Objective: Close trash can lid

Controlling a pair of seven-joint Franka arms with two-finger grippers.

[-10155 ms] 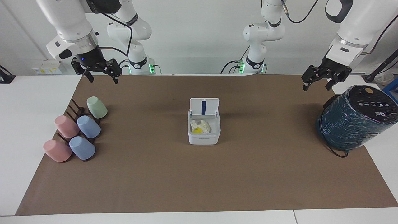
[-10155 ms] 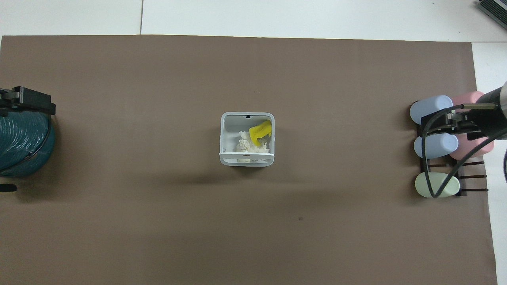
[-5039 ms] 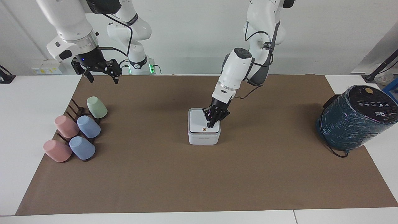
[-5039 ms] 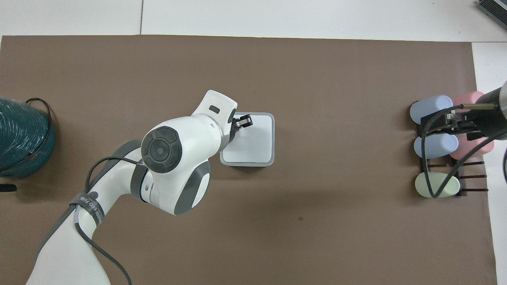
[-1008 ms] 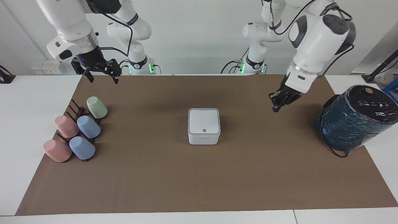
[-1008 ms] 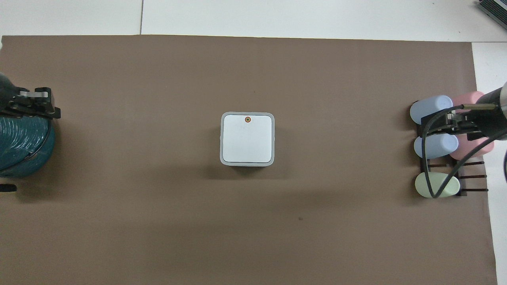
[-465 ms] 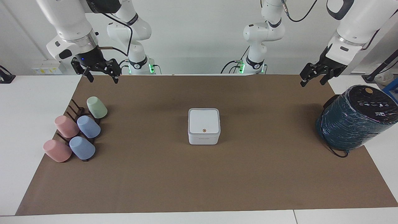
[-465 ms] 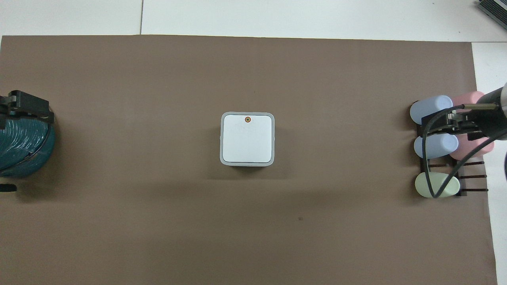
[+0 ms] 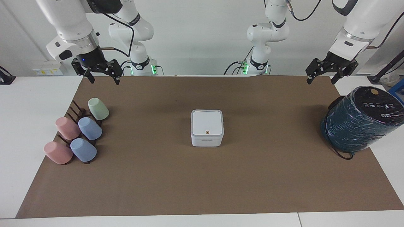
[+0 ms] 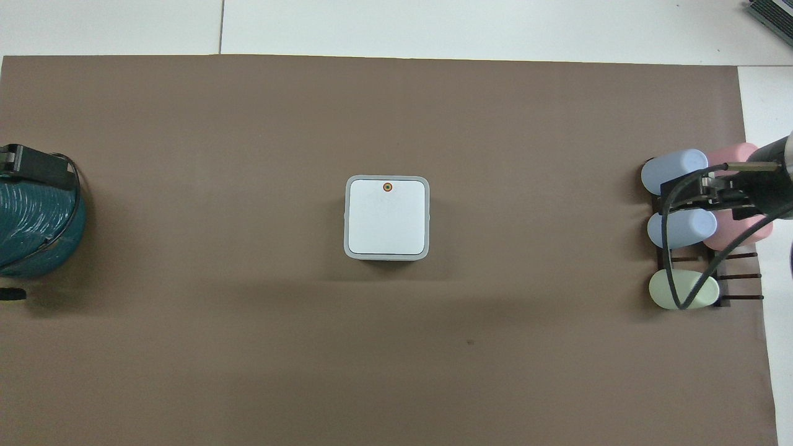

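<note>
Nearest the robots, both grippers raised and waiting. Left gripper [image 9: 322,79] up over the mat's edge at the left arm's end, near a teal wrapped cylinder [image 9: 359,119], two dark fingers [image 9: 309,79] spread wide, nothing between them. Right gripper [image 9: 102,78] up at the right arm's end, fingers likewise apart and bare, near a dark slatted rack [image 9: 75,111] carrying smooth matte cups [image 9: 90,128] in pink, blue and pale green, all tipped on their sides. Farther out, mid-mat on flat brown paper [image 9: 202,183]: the trash can [image 9: 206,142], a small white plastic cube with rounded corners. Lid [image 9: 206,122] down flat and square on its rim, glossy, orange-ringed dot on the edge farthest from the robots.
</note>
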